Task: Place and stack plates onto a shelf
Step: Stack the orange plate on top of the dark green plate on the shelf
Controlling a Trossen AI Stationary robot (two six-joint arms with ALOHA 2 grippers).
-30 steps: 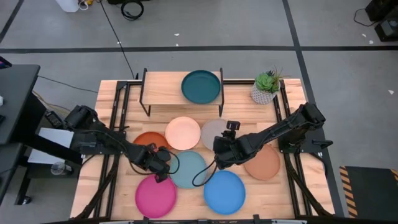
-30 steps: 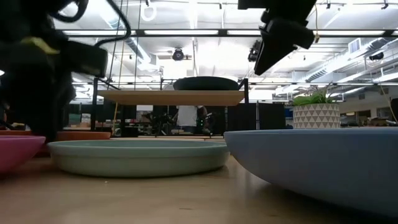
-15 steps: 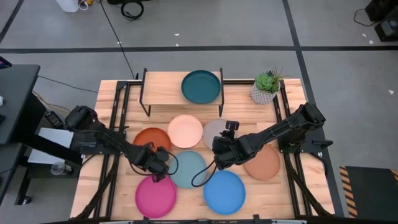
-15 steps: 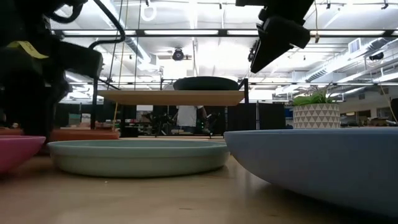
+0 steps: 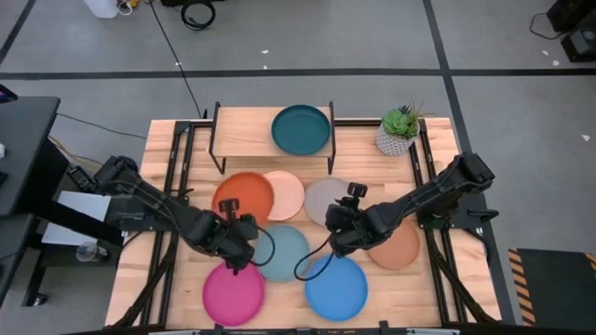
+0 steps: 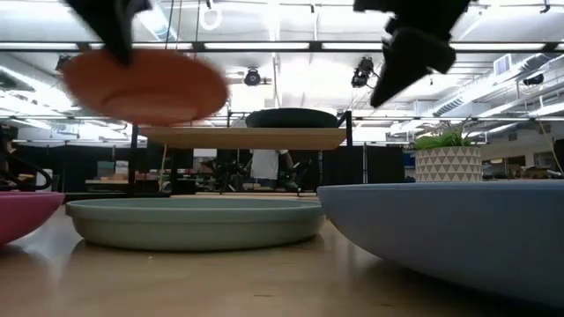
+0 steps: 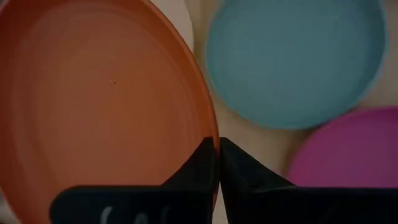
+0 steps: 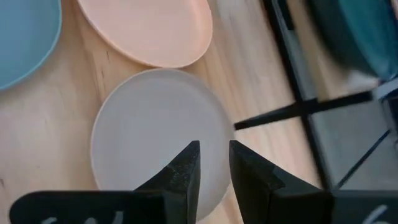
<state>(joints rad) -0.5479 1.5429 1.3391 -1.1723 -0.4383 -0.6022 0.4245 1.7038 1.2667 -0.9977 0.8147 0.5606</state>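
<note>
My left gripper (image 5: 238, 228) is shut on the orange plate (image 5: 244, 197), which hangs above the table (image 6: 145, 86) and overlaps the cream-pink plate (image 5: 289, 195) from above. My right gripper (image 5: 337, 229) hovers open, with a narrow gap between its fingers, over the near-right rim of the grey plate (image 8: 155, 137), well clear of it in the low view (image 6: 410, 53). The dark teal plate (image 5: 301, 130) rests on the right half of the shelf (image 5: 242, 130). The light teal (image 5: 279, 253), magenta (image 5: 233, 293), blue (image 5: 335, 287) and tan-brown (image 5: 396, 244) plates lie flat on the table. My left gripper pinches the orange plate's near rim (image 7: 211, 134) between its two fingers, one above the rim and one below. The fingers come at it from the table's near side. The plate is lifted clear of the table, roughly level and slightly tilted, reaching toward the far side.
A potted plant (image 5: 400, 130) stands at the far right, beside the shelf. The shelf's left half is bare wood. The shelf's black legs (image 8: 292, 109) stand just beyond the grey plate. Black rails run along the table's left and right sides.
My left gripper has shut on the orange plate's near rim and risen. The plate has come up off the table and now hangs high, over the cream-pink plate's left edge. My right gripper has edged a little toward the table's right and near side.
</note>
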